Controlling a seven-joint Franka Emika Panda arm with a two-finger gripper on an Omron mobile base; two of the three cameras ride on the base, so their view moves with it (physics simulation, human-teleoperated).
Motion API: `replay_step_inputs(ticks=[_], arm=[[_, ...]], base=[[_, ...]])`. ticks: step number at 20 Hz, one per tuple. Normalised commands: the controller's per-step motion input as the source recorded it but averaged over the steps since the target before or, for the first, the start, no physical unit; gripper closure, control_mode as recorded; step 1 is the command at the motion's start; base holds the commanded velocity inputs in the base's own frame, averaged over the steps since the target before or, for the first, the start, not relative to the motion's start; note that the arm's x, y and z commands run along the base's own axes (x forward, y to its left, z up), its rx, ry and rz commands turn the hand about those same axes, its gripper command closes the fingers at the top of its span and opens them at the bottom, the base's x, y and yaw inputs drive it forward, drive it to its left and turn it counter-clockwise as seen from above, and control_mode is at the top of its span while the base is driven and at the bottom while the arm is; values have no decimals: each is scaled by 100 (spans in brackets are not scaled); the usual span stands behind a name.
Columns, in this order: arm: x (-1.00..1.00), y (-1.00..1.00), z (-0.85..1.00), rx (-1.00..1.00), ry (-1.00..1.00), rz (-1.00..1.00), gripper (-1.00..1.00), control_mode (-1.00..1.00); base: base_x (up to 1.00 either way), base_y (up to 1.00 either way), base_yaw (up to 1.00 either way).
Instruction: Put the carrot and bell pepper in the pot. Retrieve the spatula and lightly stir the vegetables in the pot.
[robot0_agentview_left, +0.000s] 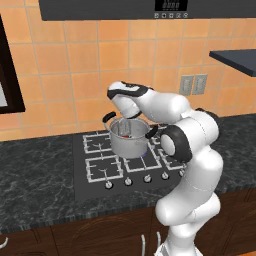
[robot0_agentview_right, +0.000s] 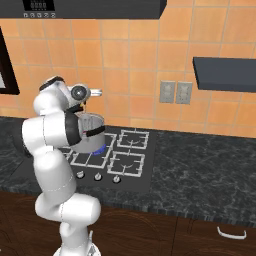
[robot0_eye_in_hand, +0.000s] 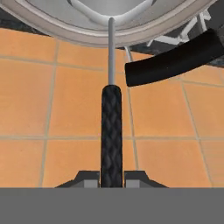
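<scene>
Gripper (robot0_eye_in_hand: 112, 180) of mine clamped on the spatula (robot0_eye_in_hand: 111, 131) handle; its blade reaches down into the pot (robot0_agentview_left: 127, 142) on the stove (robot0_agentview_left: 100, 165), beside something red.

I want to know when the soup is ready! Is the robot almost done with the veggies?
Nearly. Something red, likely the bell pepper, already sits inside the pot on the stove; the carrot can't be made out. The tool is shut on the spatula, whose handle runs from the fingers into the pot, so fetching it looks done. What is left is the gentle stirring, or finishing it.
</scene>
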Motion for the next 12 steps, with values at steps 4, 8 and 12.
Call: replay_step_inputs(ticks=[4,8,12], arm=[[-38,-55,-100,7,-1,30,100,-100],[-32,-44,-100,5,-6,29,100,-100],[3,-3,-100,-2,-16,20,100,-100]], base=[[0,0,0],[0,0,0],[0,0,0]])
